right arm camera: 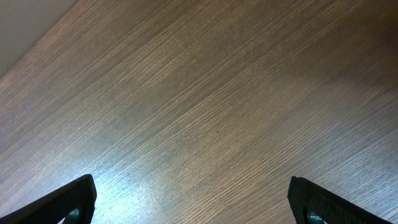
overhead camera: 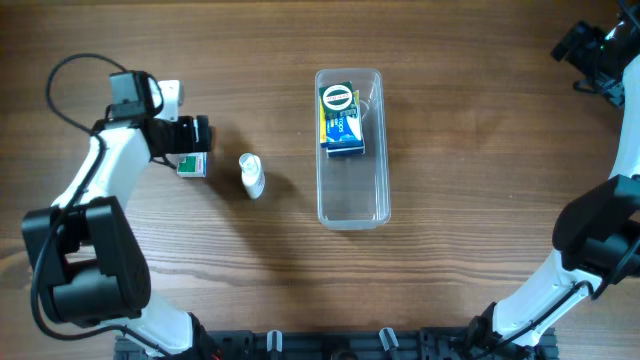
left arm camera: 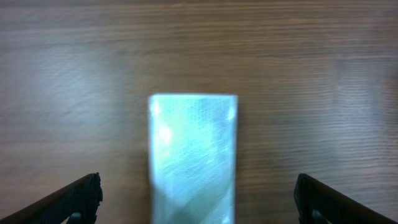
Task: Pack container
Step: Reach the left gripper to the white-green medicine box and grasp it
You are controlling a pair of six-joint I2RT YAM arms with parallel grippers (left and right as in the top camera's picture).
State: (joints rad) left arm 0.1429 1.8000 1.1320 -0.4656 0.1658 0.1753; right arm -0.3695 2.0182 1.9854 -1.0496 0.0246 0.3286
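Note:
The clear container (overhead camera: 352,200) lies lengthwise at the table's middle. A blue and yellow box with a round label (overhead camera: 340,120) lies in its far half. My left gripper (overhead camera: 190,135) is open and hangs right over a small green and white box (overhead camera: 192,166). That box fills the middle of the left wrist view (left arm camera: 193,155), blurred, between the spread fingers and apart from both. A small white bottle (overhead camera: 252,175) stands upright between the box and the container. My right gripper (overhead camera: 590,50) is open and empty at the far right corner.
The right wrist view shows only bare wood (right arm camera: 205,106) and a pale strip past the table edge (right arm camera: 25,25) at top left. Both arm bases stand at the near edge.

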